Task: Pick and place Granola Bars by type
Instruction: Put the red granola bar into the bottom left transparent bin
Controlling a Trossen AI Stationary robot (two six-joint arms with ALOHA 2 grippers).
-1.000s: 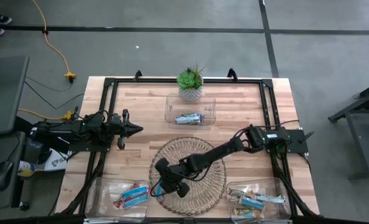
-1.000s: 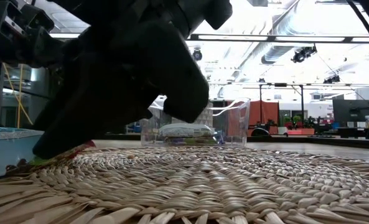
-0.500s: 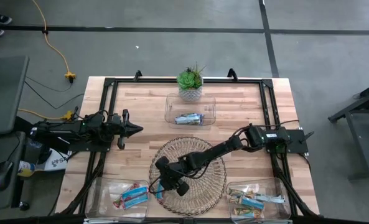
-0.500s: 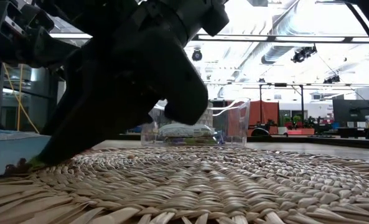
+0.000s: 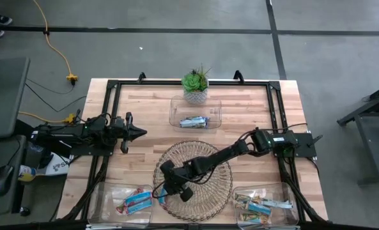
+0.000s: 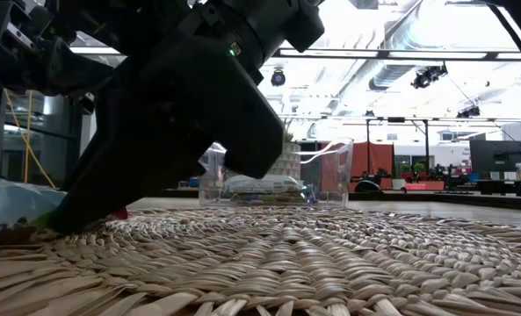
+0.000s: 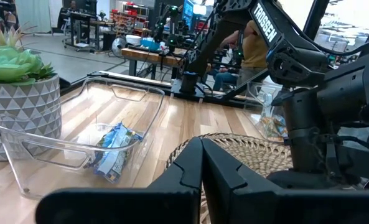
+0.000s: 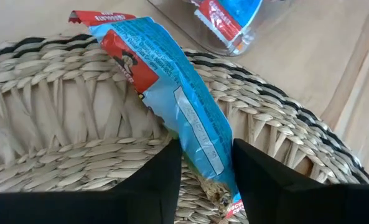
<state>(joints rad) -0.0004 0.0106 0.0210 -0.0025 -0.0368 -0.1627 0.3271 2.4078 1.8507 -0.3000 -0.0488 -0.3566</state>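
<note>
A light, crinkly, slippery blue granola bar [image 8: 172, 102] lies on the wicker tray's [image 8: 60, 155] rim between the right gripper's [image 8: 204, 163] part-spread jaws, best pinched across its narrow middle.

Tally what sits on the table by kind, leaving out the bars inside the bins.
Clear bins: 3
Wicker tray: 1
Potted plant: 1
Blue bar on the tray's edge: 1
Total: 6
</note>
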